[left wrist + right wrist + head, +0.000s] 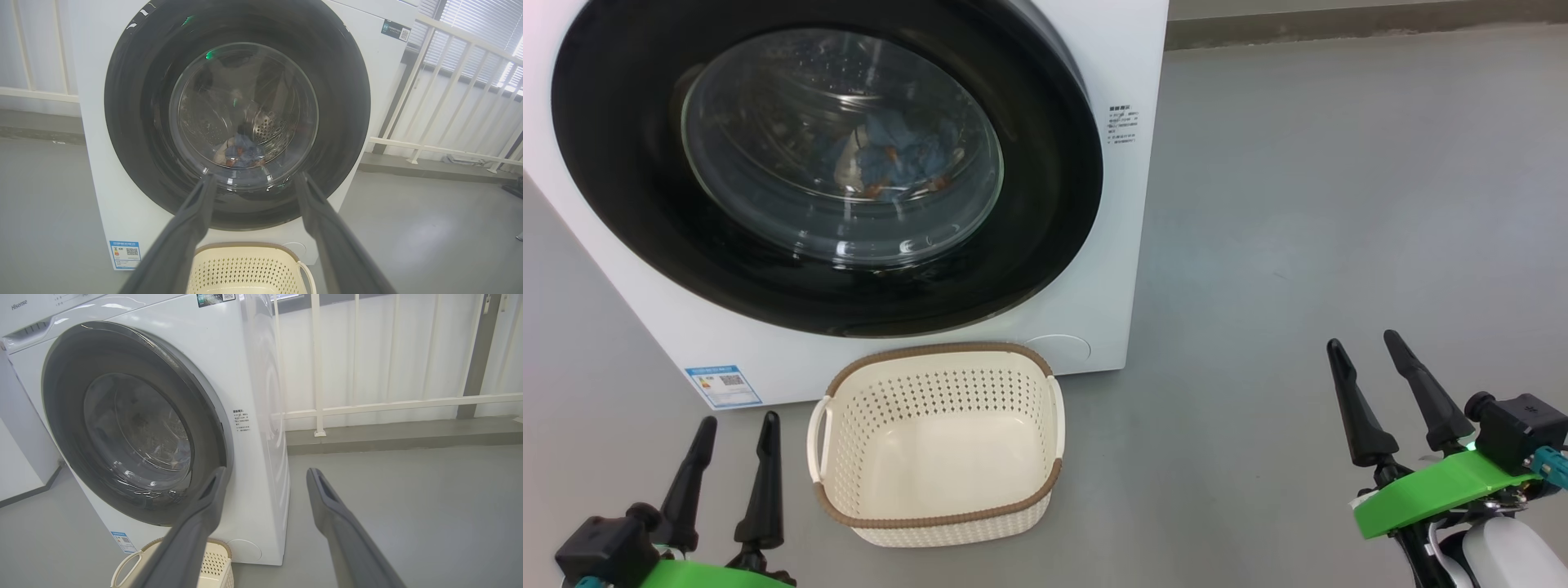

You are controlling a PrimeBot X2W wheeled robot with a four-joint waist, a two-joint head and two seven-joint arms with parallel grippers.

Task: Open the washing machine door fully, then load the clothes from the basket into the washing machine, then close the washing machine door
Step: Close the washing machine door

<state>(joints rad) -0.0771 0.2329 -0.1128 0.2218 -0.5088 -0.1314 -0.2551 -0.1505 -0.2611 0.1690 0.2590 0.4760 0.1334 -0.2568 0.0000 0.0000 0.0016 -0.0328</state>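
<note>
The white washing machine [1111,269] stands ahead with its round black door [1045,204] closed flat against the front. Through the glass window, blue printed clothes [890,155] lie inside the drum, also visible as clothes [244,153] in the left wrist view. The cream perforated basket [939,396] sits on the floor in front of the machine and holds nothing. My left gripper [737,425] is open at the lower left, beside the basket. My right gripper [1364,343] is open at the lower right, well clear of the machine. The door [204,428] appears at an angle in the right wrist view.
Grey floor [1298,204] stretches to the right of the machine. A white railing [388,404] and a low grey curb [388,435] run behind it. A blue label sticker [723,385] marks the machine's lower left corner.
</note>
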